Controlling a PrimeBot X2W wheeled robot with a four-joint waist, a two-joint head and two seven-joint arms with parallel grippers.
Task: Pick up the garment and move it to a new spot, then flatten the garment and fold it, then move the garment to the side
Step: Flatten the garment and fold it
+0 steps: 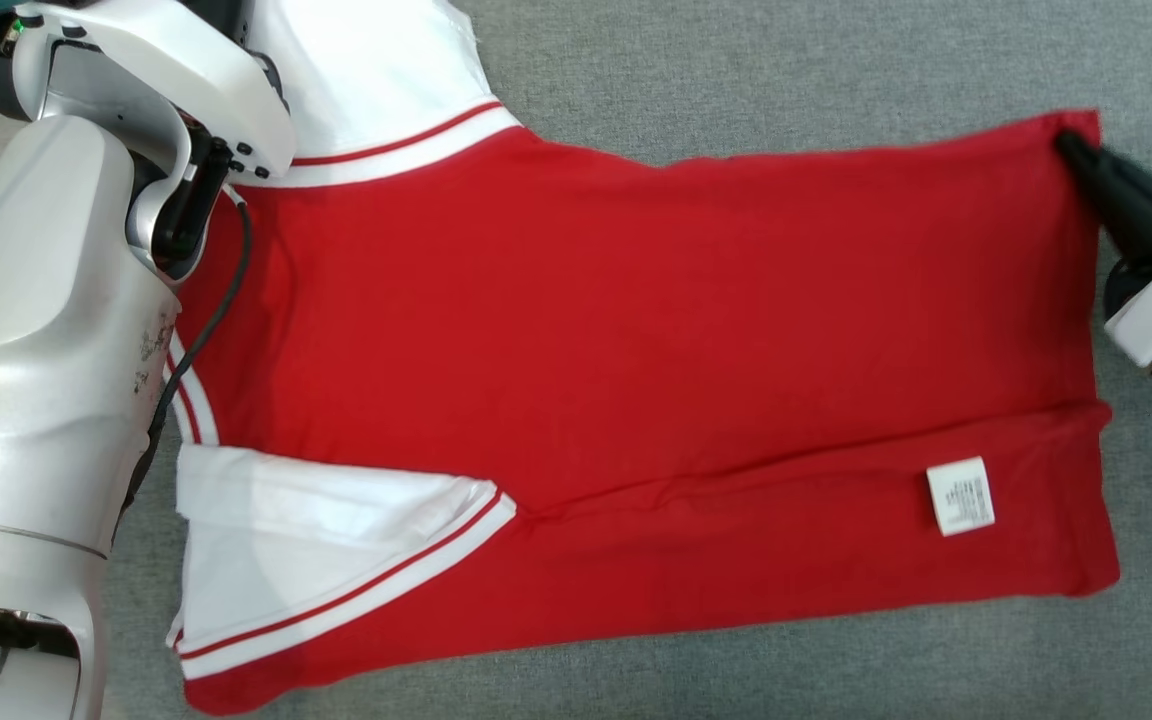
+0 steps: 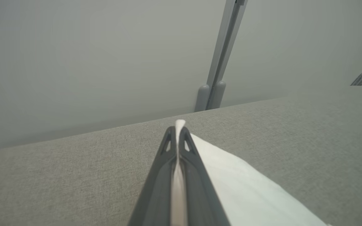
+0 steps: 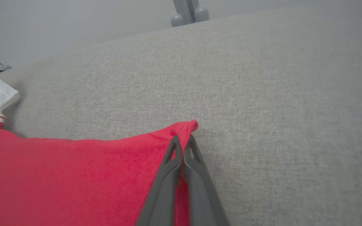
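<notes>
Risks: the right tool [image 3: 183,142] has only the very tip of a hem corner of the red cotton short-sleeved shirt w/ white red-striped sleeves [image 1: 636,330], so the cloth could slip out on a lift. The left tool [image 2: 177,133] grips sleeve, not shoulder. The body may sag & the fold go skew if both don't rise together. The near strip w/ the small white care label [image 1: 960,495], already turned over, could flop open.

Shirt lies flat on the grey woven-fabric surface [image 1: 786,60], w/ the gripped sleeve & hem corner toward its far edge. Both tools are fully closed. Left pinches the white sleeve edge, right the red hem corner.
</notes>
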